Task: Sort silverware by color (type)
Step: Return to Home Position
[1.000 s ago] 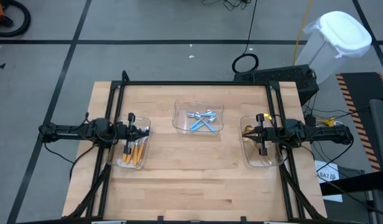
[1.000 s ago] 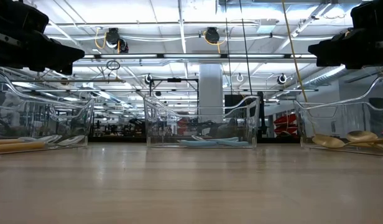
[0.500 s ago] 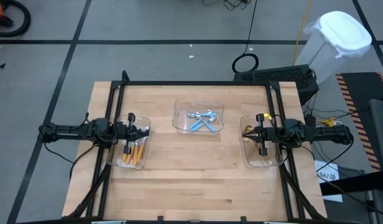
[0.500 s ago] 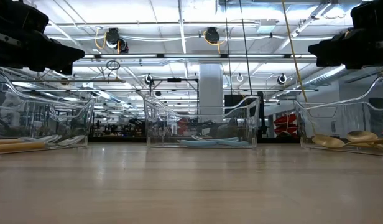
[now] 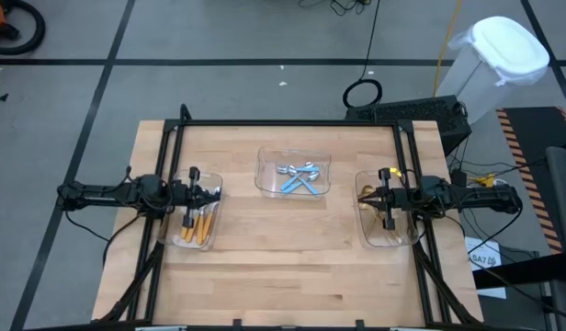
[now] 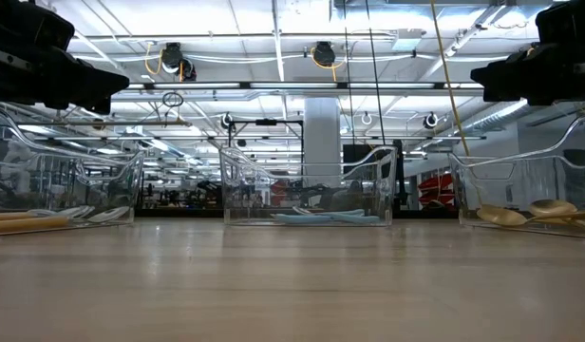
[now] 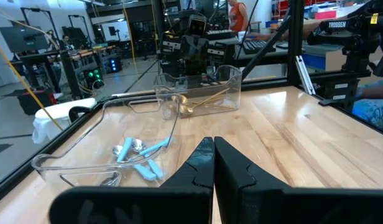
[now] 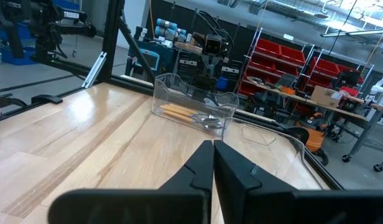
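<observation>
- Spoons with orange handles (image 5: pixel 200 225) lie in the left tray (image 5: pixel 184 242), clear plastic, at the left side of the counter (image 5: pixel 283 267).
- Blue-handled spoons (image 5: pixel 299 179) lie crossed in the middle tray (image 5: pixel 265 164), toward the counter's far edge.
- Gold spoons (image 6: pixel 532 212) lie in the right tray (image 5: pixel 398 241), bowls toward the centre.
- Left hand (image 5: pixel 215 194) hangs above the left tray, fingers pressed together, holding nothing.
- Right hand (image 5: pixel 363 195) hangs above the right tray, fingers likewise together, empty.
- Both hands point inward, facing each other, well apart.
</observation>
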